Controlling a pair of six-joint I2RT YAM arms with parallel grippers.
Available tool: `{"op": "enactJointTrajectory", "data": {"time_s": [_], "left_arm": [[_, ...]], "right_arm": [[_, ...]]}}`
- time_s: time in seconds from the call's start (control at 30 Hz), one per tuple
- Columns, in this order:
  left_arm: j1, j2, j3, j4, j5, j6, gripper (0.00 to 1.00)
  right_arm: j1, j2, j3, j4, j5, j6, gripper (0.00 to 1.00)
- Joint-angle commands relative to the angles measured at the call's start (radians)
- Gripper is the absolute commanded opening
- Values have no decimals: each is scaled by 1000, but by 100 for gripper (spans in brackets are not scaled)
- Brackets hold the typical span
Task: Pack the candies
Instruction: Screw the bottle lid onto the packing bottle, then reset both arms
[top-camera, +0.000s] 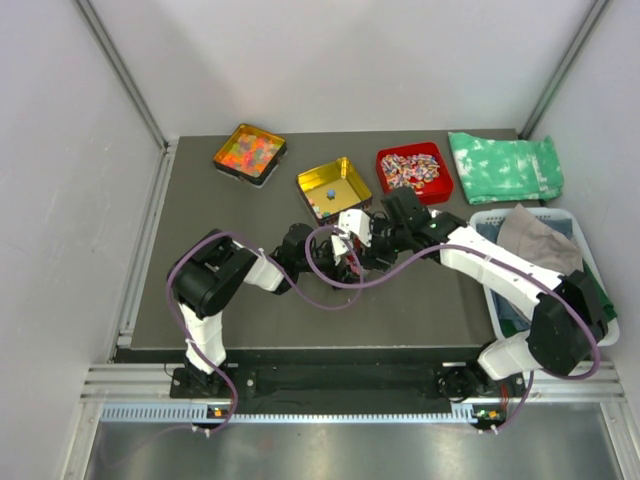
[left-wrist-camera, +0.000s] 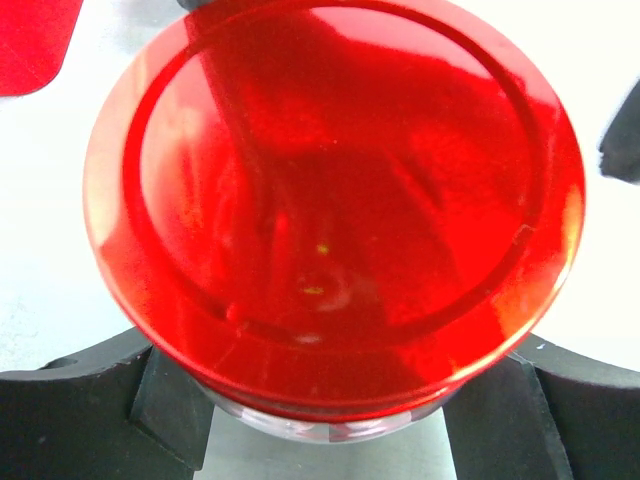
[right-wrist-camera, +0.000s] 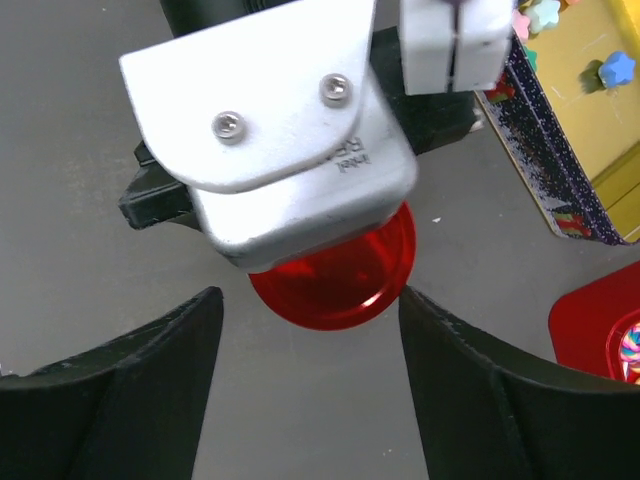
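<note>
- Top external: high behind the arm bases, looking down over the whole worktop (top-camera: 420, 300).
- Left wrist: very close, a red-lidded jar (left-wrist-camera: 330, 200) filling the view.
- Right wrist: near, facing down; shares that jar.

Lid (left-wrist-camera: 330, 200) translucent red plastic, high gloss, faint scuffs, jar (left-wrist-camera: 330, 428) beneath it clear plastic, right tool (right-wrist-camera: 310, 300) fingers matt black, slightly rough, counter (top-camera: 420, 310) matt dark grey, smooth, tray (top-camera: 350, 180) at 12 o'clock glossy yellow metal, cloth (top-camera: 505, 165) at 2 o'clock green, wrinkled.
</note>
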Motion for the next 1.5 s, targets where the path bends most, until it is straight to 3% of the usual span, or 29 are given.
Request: {"op": "enactJointTrajectory", "data": {"time_s": [0.0, 0.23, 0.33, 0.4, 0.47, 0.77, 0.8, 0.97, 1.2, 1.33, 1.37, 1.47], "left_arm": [[3, 53, -5, -153, -69, 6, 57], [3, 53, -5, -153, -70, 6, 57], [3, 51, -5, -154, -72, 6, 58], [1, 51, -5, -154, -74, 6, 59], [3, 53, -5, -154, -75, 5, 60], [3, 53, -5, -157, -67, 3, 86], [4, 50, -7, -157, -70, -6, 99], [20, 7, -19, -182, -67, -21, 99], [37, -148, -37, -320, -86, 41, 99], [73, -260, -21, -474, -71, 88, 99], [93, -290, 23, -610, -20, 92, 99], [178, -344, 103, -748, 67, 13, 99]], "right_arm": [[38, -42, -16, -3, -1, 36, 74], [27, -36, 3, -36, 29, 37, 79], [5, -51, 0, -39, 56, 42, 87], [-28, -80, -5, -31, 44, 57, 99], [-83, -94, 10, -49, 15, 67, 99], [-158, -185, -32, -76, 13, 90, 99], [-166, -188, -34, -74, 15, 97, 99], [-204, -193, -17, -86, 35, 114, 99], [-232, -203, -6, -105, 45, 145, 99], [-276, -235, -8, -94, 61, 175, 99], [-296, -242, -5, -98, 67, 180, 99], [-330, -265, 9, -140, 101, 192, 99]]}}
